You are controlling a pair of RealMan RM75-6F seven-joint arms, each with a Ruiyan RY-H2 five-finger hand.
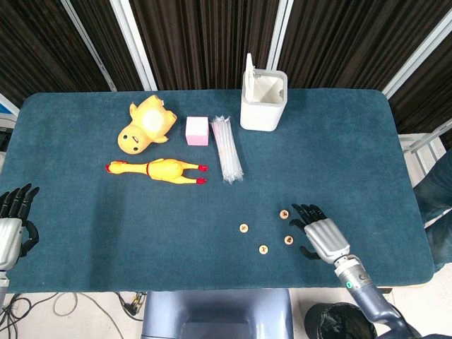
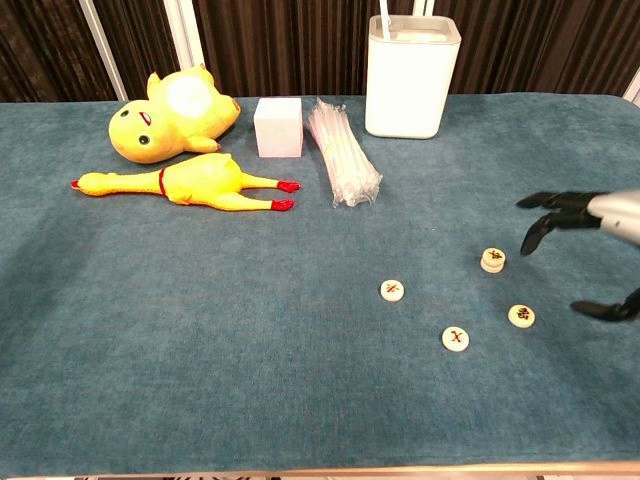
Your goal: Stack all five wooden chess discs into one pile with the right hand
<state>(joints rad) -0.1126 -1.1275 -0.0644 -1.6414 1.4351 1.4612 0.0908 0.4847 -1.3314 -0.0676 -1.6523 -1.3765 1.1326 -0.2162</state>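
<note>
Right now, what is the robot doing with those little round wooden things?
It is stacking them into one pile. A short stack of discs stands on the blue table, and three single discs lie nearby, not yet stacked. The right robot hand hovers open beside them, holding nothing. The left robot hand is held still above the table's edge, away from the discs.

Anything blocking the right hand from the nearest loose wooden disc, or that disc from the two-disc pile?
Nothing visible. The right hand, open, hovers just right of the nearest loose wooden disc, bare blue cloth between them. From there to the two-disc pile is also bare cloth; the other two discs lie further left, off that path.
</note>
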